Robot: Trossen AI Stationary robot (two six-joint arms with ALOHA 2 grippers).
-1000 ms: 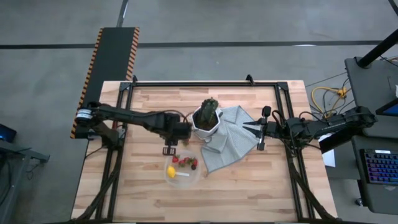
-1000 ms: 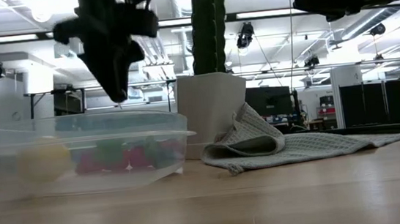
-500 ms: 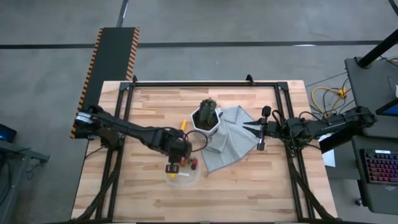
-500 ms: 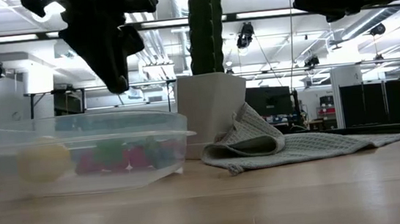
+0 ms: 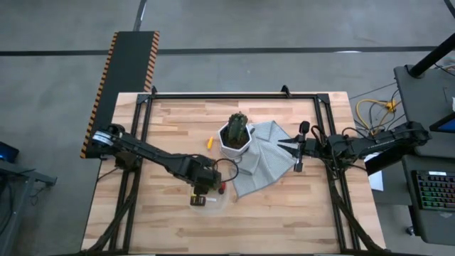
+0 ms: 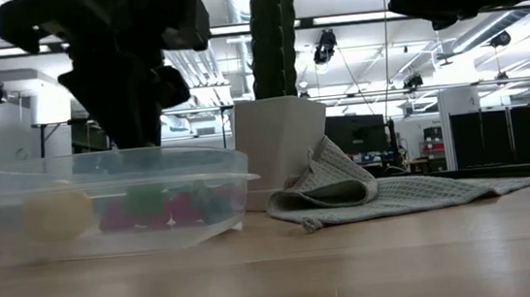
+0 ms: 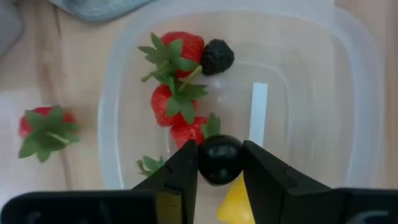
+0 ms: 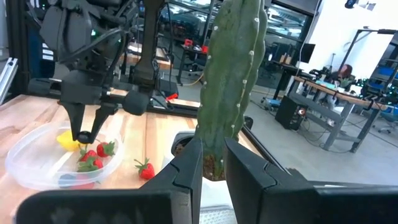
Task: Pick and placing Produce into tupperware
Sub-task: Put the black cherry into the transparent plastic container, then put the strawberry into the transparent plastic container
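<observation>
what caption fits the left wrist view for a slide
Left pincer holds a dark berry over the tupperware, with strawberries and a lemon inside.

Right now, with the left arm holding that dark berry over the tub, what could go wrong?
The left gripper holds a dark berry above the tupperware, which already holds strawberries and a lemon. Released from this height, the berry might bounce off the fruit and roll out. Going lower, the fingers could press on the strawberries. One strawberry lies outside by the wall, and a nudge to the tub might push it away.
</observation>
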